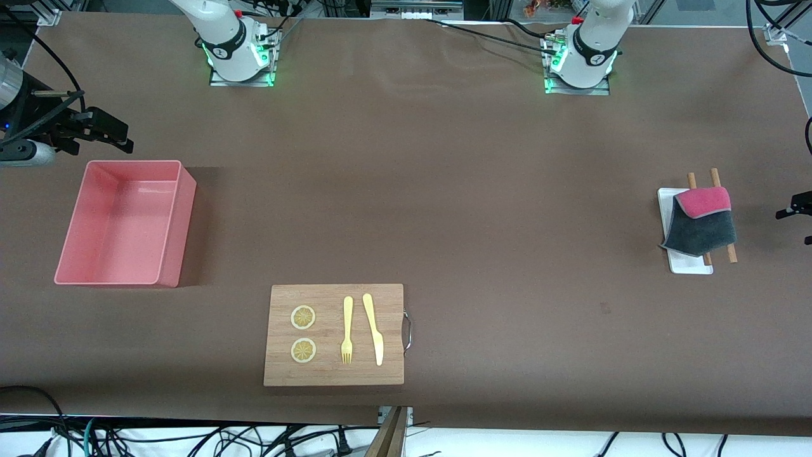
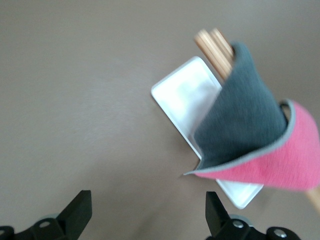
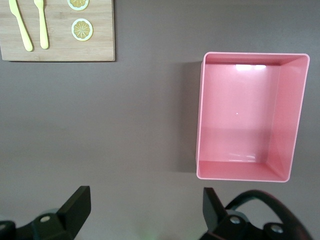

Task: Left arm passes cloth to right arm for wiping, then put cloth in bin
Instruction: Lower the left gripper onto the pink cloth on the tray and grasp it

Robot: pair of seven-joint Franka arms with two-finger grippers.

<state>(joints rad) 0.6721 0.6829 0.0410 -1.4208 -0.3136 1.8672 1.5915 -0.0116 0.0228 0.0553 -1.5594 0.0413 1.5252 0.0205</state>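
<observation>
The cloth (image 1: 701, 222) lies folded over two wooden sticks (image 1: 715, 178) on a small white tray (image 1: 690, 265) toward the left arm's end of the table, pink face uppermost at one end, dark grey below. In the left wrist view the cloth (image 2: 250, 130) is beside my open, empty left gripper (image 2: 147, 212), which hangs over bare table next to the tray (image 2: 182, 95). Only a tip of the left gripper (image 1: 796, 208) shows in the front view. The pink bin (image 1: 184, 222) stands empty toward the right arm's end. My right gripper (image 1: 120, 136) is open and empty, up in the air beside the bin (image 3: 200, 115).
A wooden cutting board (image 1: 334, 374) lies near the table's front edge with two lemon slices (image 1: 303, 317), a yellow fork (image 1: 347, 330) and a yellow knife (image 1: 374, 330). It also shows in the right wrist view (image 3: 60, 47). Brown mat covers the table.
</observation>
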